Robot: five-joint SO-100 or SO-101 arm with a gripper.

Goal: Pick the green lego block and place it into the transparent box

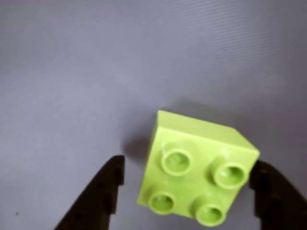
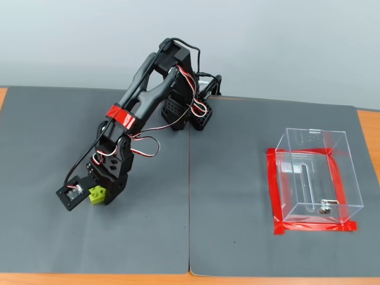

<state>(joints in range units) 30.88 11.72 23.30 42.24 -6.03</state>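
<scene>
Lego block [image 1: 196,167] lime-green — gripper [image 1: 187,182] black — mat [image 2: 237,178] grey.

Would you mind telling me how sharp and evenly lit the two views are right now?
Wrist view: soft and slightly blurred, the green lego block casting a faint shadow on the mat, pincer tips dark and featureless. Fixed view: sharp and evenly lit, with light reflections on the transparent box walls.

Wrist view close, downward; fixed view high, frontal, wide.
</scene>
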